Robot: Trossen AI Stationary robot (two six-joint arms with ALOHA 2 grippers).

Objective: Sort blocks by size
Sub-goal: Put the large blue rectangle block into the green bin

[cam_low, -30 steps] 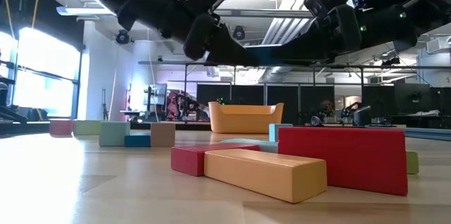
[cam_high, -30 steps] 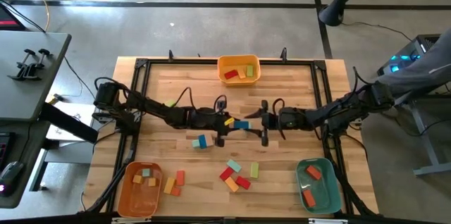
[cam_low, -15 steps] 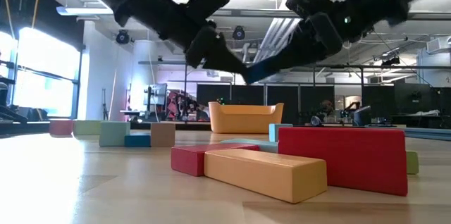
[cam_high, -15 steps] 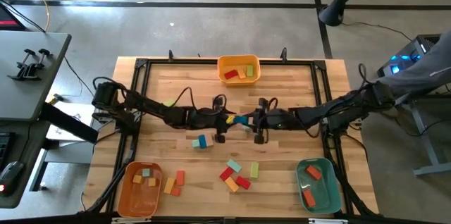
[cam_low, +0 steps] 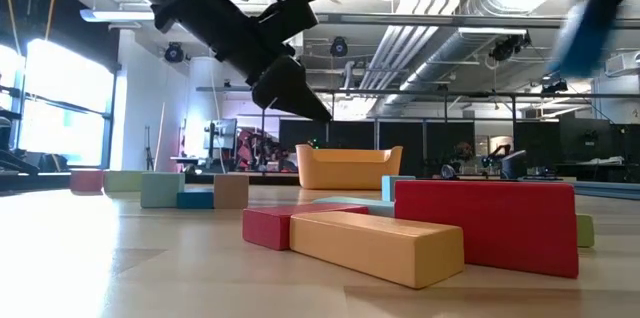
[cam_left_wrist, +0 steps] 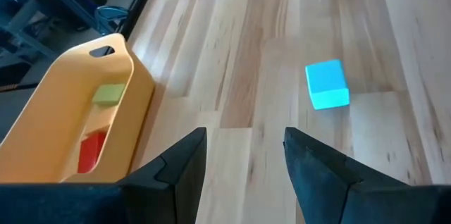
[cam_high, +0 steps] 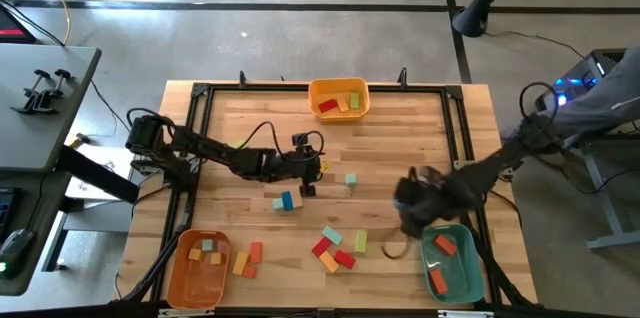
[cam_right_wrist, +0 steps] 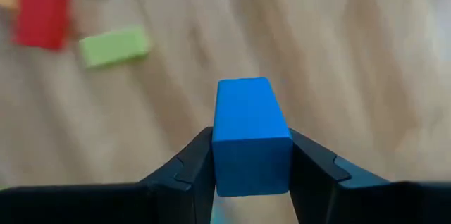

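Since a second ago the right gripper (cam_high: 412, 203) has left the table's middle, where it met the left gripper (cam_high: 312, 170), and swung to the near right, beside the teal bin (cam_high: 449, 276); the left one has stayed about where it was.

From above, a small teal cube (cam_high: 351, 179) lies alone on the wood just right of the left gripper. A loose cluster of blocks (cam_high: 337, 248) lies near the front, left of the right gripper, and the yellow bin (cam_high: 339, 97) sits at the far edge.

At table height, the left gripper (cam_low: 290, 88) hangs above the wood; a red block (cam_low: 485, 223) and an orange bar (cam_low: 377, 246) lie closest.

The left wrist camera shows its fingers (cam_left_wrist: 182, 169) apart with nothing between, the teal cube (cam_left_wrist: 327, 84) lying ahead of them.

The right wrist camera shows its fingers (cam_right_wrist: 184, 168) clamped on a blue block (cam_right_wrist: 251, 135), held above the wood, a green block (cam_right_wrist: 114, 46) lying beyond.
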